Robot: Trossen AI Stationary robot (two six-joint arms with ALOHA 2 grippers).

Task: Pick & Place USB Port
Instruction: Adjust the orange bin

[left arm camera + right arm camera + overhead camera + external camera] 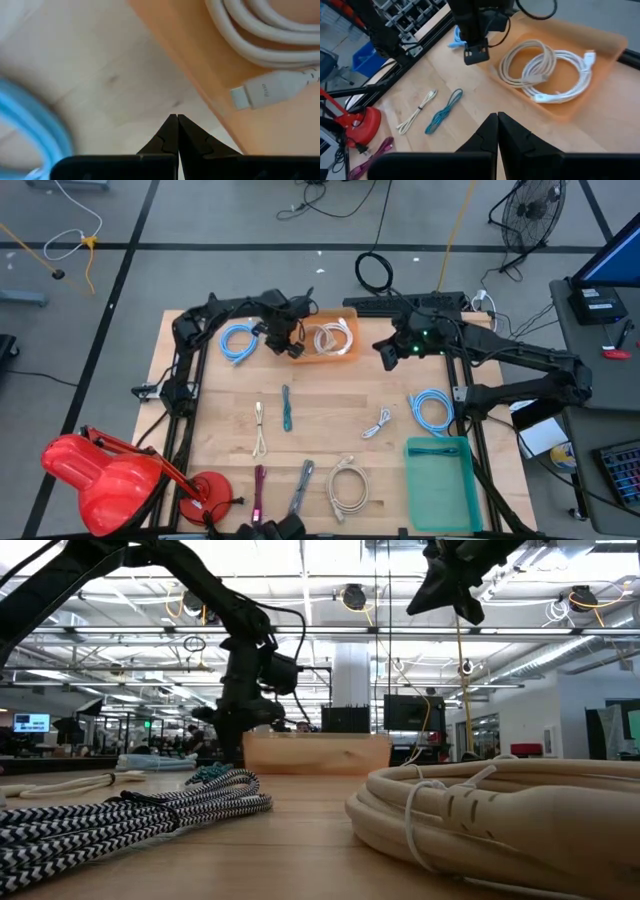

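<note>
Overhead, the left gripper point(283, 340) hangs at the left edge of the orange tray point(345, 356) holding coiled white USB cables point(330, 337), while the right gripper point(388, 355) waits just right of that tray above the desk point(330, 405). From the left wrist, its jaws are pressed together and empty beside the tray wall point(200, 75), a white USB plug point(262, 92) lying inside. From the right wrist, those jaws are likewise together, holding nothing.

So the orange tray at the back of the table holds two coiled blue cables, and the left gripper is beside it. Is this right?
Not quite: the cables coiled in the orange tray are white, not blue, as the right wrist view shows. The blue coils lie on the table outside it. The rest holds: the left gripper is beside the tray.
</note>
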